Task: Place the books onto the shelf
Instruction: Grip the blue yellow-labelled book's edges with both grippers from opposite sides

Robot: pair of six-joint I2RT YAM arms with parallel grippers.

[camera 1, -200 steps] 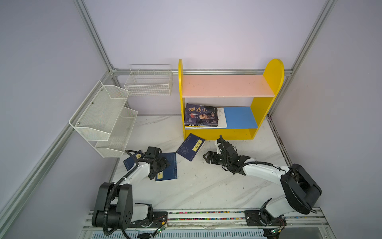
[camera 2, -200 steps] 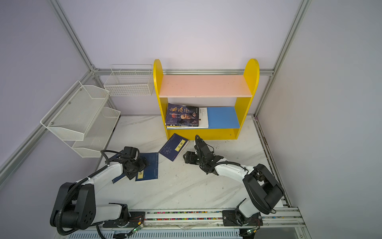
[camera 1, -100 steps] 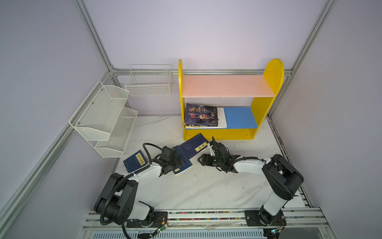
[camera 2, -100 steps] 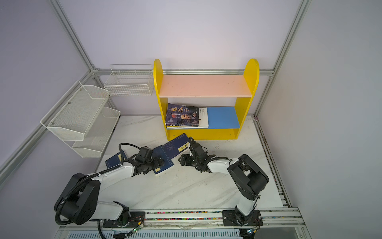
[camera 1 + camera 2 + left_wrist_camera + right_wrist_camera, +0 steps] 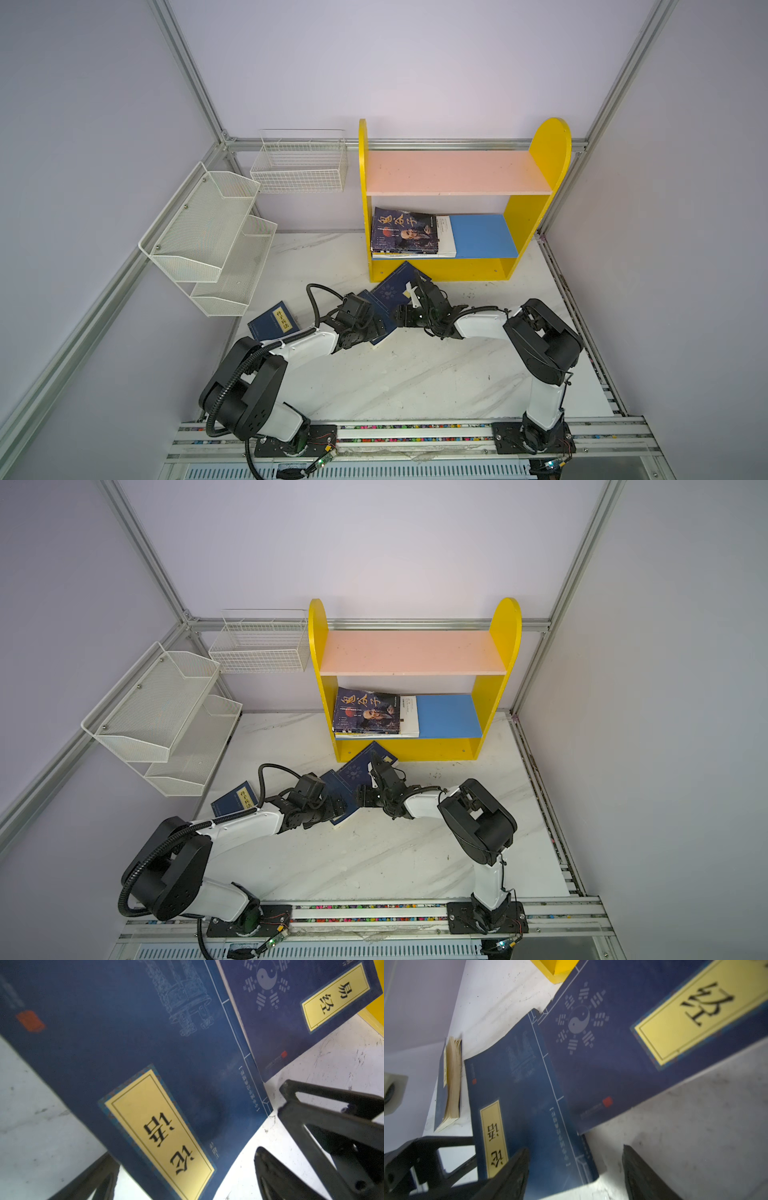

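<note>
On the shelf, blue board, books stacked flat

You had both arms reaching low and forward toward the front of the shelf, with the forearms angled inward so that the wrists nearly met just short of its left front corner. Your left arm lay almost flat, and your left gripper had its fingers spread wide. Your right arm rose to a high elbow in front of the shelf's right end, then ran across. Your right gripper had its fingers parted, with a clear gap between them. The two grippers sat just beside each other.
</note>
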